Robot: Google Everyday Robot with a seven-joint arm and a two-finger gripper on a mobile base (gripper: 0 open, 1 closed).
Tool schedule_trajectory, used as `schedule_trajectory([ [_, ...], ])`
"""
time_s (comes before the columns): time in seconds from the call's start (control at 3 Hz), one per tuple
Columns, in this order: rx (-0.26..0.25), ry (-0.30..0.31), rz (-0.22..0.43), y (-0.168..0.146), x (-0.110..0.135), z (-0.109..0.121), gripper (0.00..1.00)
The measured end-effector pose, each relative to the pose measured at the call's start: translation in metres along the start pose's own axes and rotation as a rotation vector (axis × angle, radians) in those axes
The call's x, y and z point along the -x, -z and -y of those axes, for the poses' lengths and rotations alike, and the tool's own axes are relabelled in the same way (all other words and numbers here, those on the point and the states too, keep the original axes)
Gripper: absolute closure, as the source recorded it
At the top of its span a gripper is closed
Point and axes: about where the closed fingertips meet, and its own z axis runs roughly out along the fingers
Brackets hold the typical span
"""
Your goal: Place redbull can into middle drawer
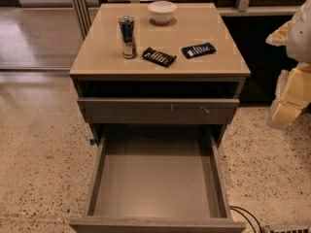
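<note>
The gripper (287,103) is hanging at the far right of the camera view, beside the cabinet's right flank and apart from it, well above the height of the tabletop; only pale yellow and white parts of it are showing, and whether it is apart or together cannot be told. It is holding nothing that can be seen.

To the gripper's left and lower, the tan tabletop (214,28) is carrying four things. The nearer snack packet (198,50), dark blue with pale print, is lying flat closest to the gripper. Just beyond it to the left, the farther snack packet (159,57), black with pale stripes, is lying flat at a slant. The redbull can (127,35) is standing upright farther left again, well apart from the gripper and close to the black packet without touching it. The white bowl (162,11) is sitting behind the packets, toward the back edge.

Below the tabletop, the upper drawer front (158,110) is showing pale scratches and is standing slightly out. Lower and to the gripper's left, the middle drawer (158,178) is standing pulled far out, its smooth grey floor showing with nothing on it. A dark cable (245,217) is lying on the speckled floor (39,154) below the gripper
</note>
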Motion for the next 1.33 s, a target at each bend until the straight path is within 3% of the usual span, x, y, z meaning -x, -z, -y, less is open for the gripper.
schedule_trajectory([
  [0.33, -0.008, 0.005, 0.007, -0.007, 0.007, 0.002, 0.00],
  [1.0, -0.001, 0.034, 0.116, -0.051, 0.065, 0.033, 0.00],
  [1.33, 0.010, -0.017, 0.187, -0.069, 0.087, 0.059, 0.00],
])
